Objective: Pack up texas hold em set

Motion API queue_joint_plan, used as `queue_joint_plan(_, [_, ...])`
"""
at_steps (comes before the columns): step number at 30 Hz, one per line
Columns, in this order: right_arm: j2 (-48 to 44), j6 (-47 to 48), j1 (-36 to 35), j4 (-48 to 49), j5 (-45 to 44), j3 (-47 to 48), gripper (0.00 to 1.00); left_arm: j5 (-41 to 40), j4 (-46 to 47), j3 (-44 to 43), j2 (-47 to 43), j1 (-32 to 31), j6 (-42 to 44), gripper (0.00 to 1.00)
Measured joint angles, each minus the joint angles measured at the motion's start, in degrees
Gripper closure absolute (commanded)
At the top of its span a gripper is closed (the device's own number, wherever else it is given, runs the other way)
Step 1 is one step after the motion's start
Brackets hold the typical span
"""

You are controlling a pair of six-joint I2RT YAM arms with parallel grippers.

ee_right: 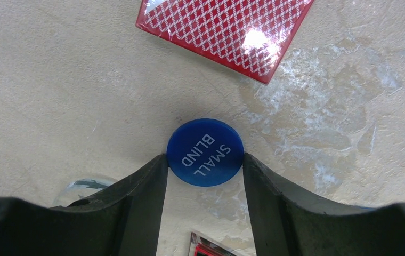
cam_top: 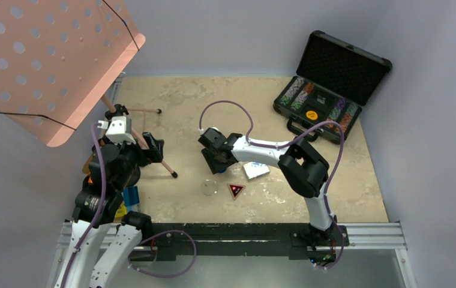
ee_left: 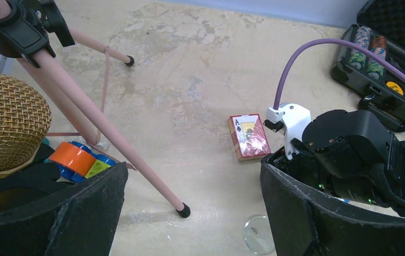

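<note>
Nearest the bases, flat on the table (cam_top: 171, 102): a clear button (cam_top: 208, 188) at 6 o'clock from the right gripper (ee_right: 204, 160), and a dark triangular marker (cam_top: 236, 191) at 5 o'clock. Both untouched.

Next out, at the right gripper itself: pinching the blue button (ee_right: 205, 141), marked SMALL BLIND, across its full width, one fingertip against the rim at 9 o'clock and the other at 3 o'clock. Firmness of that pinch: impossible to tell. Flat on the mottled top, about mid-table. Probably a light, stiff, slick plastic disc with a thin edge and little to bite on, so likely to squirt out or tip if squeezed off-centre. Best taken squarely across the diameter, low on the rim, and lifted level.

Just beside that gripper, at 3 o'clock from above: the blue and white deck (cam_top: 255, 170). Just past the button, at 1 o'clock in the wrist view: the red deck (ee_right: 224, 32), glossy with film, probably slippery; better gripped across the short sides.

Out at 9 o'clock: the left gripper (ee_left: 194, 170), spread wide, holding nothing, near the legs of the pink music stand (cam_top: 51, 66).

Farthest, at 2 o'clock: the black briefcase (cam_top: 333, 78), lid up, chips (cam_top: 297, 96) in rows, an orange button (cam_top: 311, 114) already inside. Likely heavy; better left in place.
</note>
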State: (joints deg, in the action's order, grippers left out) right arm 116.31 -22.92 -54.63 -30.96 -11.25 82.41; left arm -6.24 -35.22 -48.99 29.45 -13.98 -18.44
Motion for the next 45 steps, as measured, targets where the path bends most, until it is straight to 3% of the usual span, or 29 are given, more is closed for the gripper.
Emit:
queue_joint_plan(14, [0.4, -0.2, 0.0, -1.1, 0.1, 0.9, 0.63, 0.0, 0.0, 0.0, 0.0, 0.0, 0.0, 0.02])
queue_joint_plan(30, [-3.1, 0.1, 0.3, -0.3, 1.8, 0.8, 0.65, 0.0, 0.0, 0.0, 0.0, 0.0, 0.0, 0.02])
queue_joint_plan(32, [-4.3, 0.1, 0.6, -0.3, 1.8, 0.8, 0.61, 0.0, 0.0, 0.0, 0.0, 0.0, 0.0, 0.03])
queue_joint_plan(39, [-5.2, 0.3, 1.8, 0.5, 2.1, 0.6, 0.34, 0.0, 0.0, 0.0, 0.0, 0.0, 0.0, 0.02])
queue_joint_plan(45, [-4.9, 0.7, 1.8, 0.6, 2.4, 0.6, 0.3, 0.0, 0.0, 0.0, 0.0, 0.0, 0.0, 0.03])
